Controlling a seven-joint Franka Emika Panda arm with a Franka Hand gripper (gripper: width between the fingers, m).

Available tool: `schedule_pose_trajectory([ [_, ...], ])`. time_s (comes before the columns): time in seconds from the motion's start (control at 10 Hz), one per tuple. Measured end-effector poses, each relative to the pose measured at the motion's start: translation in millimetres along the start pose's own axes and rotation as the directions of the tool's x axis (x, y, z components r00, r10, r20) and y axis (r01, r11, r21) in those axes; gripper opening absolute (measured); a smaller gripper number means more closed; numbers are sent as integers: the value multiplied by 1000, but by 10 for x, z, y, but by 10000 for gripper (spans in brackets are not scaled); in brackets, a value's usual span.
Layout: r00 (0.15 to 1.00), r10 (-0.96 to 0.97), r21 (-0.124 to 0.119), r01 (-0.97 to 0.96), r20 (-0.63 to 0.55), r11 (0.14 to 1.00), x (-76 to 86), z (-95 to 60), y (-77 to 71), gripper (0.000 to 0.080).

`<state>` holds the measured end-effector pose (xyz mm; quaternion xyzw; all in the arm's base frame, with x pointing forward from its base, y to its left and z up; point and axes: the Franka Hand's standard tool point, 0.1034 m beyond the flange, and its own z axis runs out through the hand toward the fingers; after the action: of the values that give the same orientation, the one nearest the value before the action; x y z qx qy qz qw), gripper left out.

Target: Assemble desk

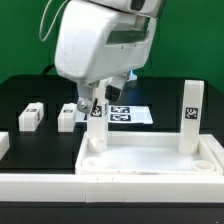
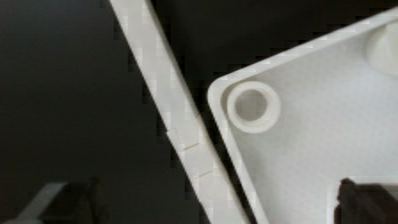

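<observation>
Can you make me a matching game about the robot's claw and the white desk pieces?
Things:
1. gripper
2. leg at the exterior view's right
3. leg at the exterior view's far left
4. corner socket

States:
A. lying on the black table
B. empty
C. open
D. standing upright on the tabletop

Pairs: 1-C, 2-D, 3-A, 4-B

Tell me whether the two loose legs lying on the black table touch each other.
Apart. The exterior view shows a strip of bare black table between the leftmost leg and the second leg.
</observation>
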<state>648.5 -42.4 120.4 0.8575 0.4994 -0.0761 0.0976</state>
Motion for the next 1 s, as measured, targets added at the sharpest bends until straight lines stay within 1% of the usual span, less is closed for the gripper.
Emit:
schedule_pose_trajectory([
  [0.3, 981, 195, 1, -195, 0, 981, 1, 2, 0, 649],
  [0.4, 964, 267, 4, -267, -1, 964, -26, -2, 1, 649],
  [0.5, 946, 323, 17, -323, -4, 946, -192, -27, 13, 649],
  [0.6, 927, 376, 33, -376, -3, 926, -485, -66, 4, 649],
  [0.7, 898, 439, 59, -439, 7, 897, -845, -50, -34, 649],
  [0.8, 845, 535, 104, -532, 7, 840, -1151, 6, -54, 649],
  [0.9, 785, 619, 135, -616, 23, 776, -1431, 101, -100, 649],
  [1.0, 705, 707, 143, -706, 54, 693, -1668, 266, -218, 649],
])
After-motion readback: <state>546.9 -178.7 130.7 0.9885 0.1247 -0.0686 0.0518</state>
